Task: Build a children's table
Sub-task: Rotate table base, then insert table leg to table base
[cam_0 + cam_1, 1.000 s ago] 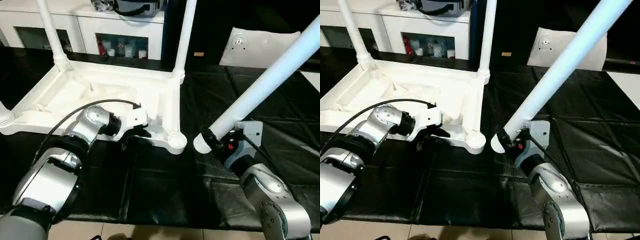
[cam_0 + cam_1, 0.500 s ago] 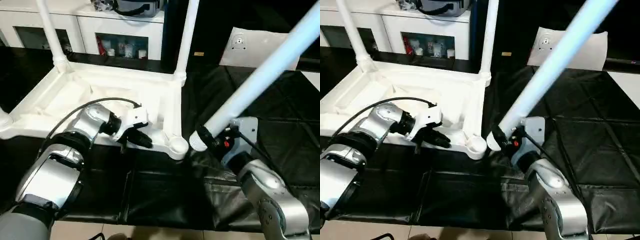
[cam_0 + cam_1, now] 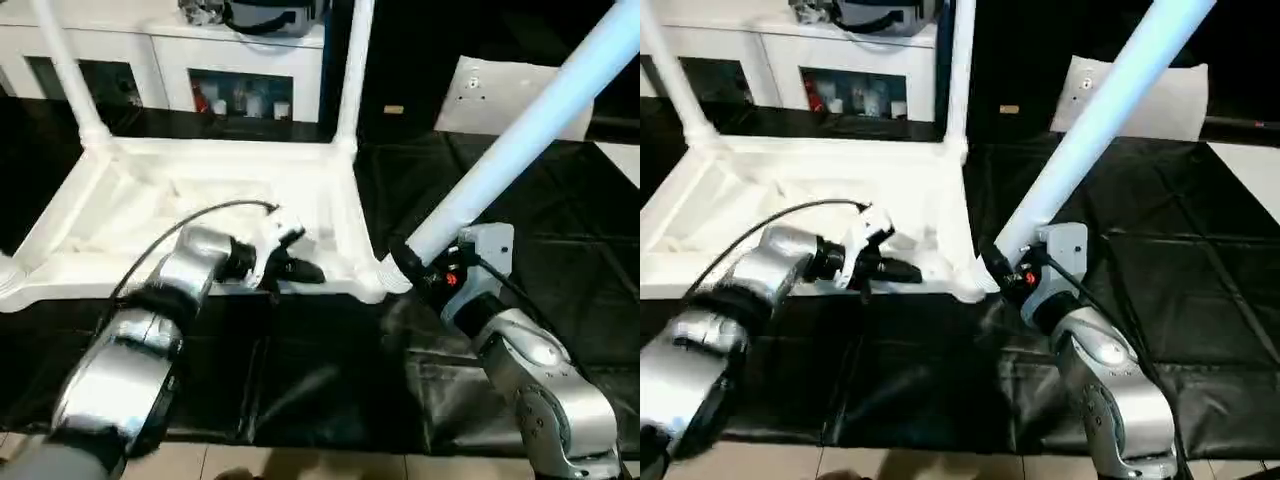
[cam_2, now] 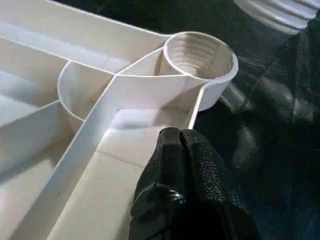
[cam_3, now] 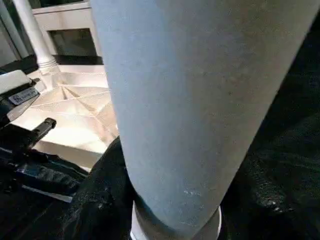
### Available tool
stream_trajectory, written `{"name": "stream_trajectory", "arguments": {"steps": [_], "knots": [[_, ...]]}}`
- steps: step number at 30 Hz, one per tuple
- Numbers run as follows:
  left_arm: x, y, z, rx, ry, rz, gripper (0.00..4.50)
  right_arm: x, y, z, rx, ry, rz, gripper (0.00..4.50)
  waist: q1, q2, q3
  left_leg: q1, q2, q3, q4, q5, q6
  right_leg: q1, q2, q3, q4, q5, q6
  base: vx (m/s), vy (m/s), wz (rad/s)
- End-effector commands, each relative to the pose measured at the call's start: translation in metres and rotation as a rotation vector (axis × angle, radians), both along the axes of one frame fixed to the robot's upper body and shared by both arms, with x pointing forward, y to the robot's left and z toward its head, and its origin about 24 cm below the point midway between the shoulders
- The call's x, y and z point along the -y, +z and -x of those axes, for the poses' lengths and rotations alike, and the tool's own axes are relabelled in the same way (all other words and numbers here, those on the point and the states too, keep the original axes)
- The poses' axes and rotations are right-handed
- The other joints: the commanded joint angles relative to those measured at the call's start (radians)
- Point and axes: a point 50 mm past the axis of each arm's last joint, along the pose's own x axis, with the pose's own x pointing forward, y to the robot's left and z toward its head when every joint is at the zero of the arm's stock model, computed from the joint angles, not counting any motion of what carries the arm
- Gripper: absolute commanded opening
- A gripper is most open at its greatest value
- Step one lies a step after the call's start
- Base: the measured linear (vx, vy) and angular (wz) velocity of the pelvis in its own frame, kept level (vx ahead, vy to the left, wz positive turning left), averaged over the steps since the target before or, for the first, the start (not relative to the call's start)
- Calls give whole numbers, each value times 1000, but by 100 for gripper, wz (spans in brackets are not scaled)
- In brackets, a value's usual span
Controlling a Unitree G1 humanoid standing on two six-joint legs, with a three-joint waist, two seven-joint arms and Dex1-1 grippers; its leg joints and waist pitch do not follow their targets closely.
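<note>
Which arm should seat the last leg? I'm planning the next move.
Probably the right: its pincer already holds the leg, whose threaded end sits beside the empty socket. The left pincer is shut, resting on the tabletop.

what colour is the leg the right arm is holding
White, the long tapered round leg; clearest in the right eye view.

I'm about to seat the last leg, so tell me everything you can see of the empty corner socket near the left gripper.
The empty corner socket is a round white plastic cup at the near right corner of the upside-down tabletop, open upward, with thread-like ridges inside and nothing in it. Thin ribs run from its wall into the underside. The left gripper rests on the tabletop just beside it, fingers together. The ribbed end of the leg held by the right gripper hovers close beside the socket, tilted, not yet inserted.
</note>
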Motion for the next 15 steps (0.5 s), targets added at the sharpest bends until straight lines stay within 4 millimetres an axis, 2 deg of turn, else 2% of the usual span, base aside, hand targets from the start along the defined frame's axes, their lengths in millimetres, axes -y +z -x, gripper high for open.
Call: {"name": "stream_trajectory", "arguments": {"steps": [1,2,3,5,9,13,14,15], "knots": [[-4,-15,13,5,-65,-95,0,0,3,-3,-2,6,-7,191,5,3,-57,8,118,-43,-73,-116,53,29,-188,91,-92,-192,-137,0,0,0],[-4,-15,13,5,-65,-95,0,0,3,-3,-2,6,-7,191,2,3,-56,4,119,-46,-75,-115,54,31,-189,91,-89,-181,-137,0,0,0],[-2,-14,16,76,-127,-101,0,-1,2,-4,-9,6,-18,191,3,1,-58,7,116,-44,-73,-115,60,28,-187,93,-91,-163,-136,0,0,0],[0,-14,18,120,-159,-94,0,-2,1,-5,-20,16,-26,191,3,2,-59,3,111,-42,-70,-98,66,32,-188,93,-88,-132,-135,0,0,0],[1,-12,20,83,-158,-61,0,-10,-2,-6,-38,102,-19,191,3,4,-61,3,113,-42,-71,-86,65,33,-187,90,-79,-87,-142,0,0,0],[1,-12,20,79,-163,-64,0,-10,-2,-6,-41,107,-18,191,4,3,-61,2,112,-40,-70,-82,66,33,-188,91,-79,-77,-145,0,0,0],[0,-12,22,68,-175,-70,0,-11,-4,-7,-53,125,-9,191,4,5,-61,3,113,-41,-70,-82,62,33,-188,90,-77,-78,-147,0,0,0],[-2,-13,25,61,-202,-100,0,-10,-7,-8,-61,144,29,191,3,2,-60,2,113,-40,-70,-78,65,32,-185,90,-80,-77,-143,0,0,0]]}}
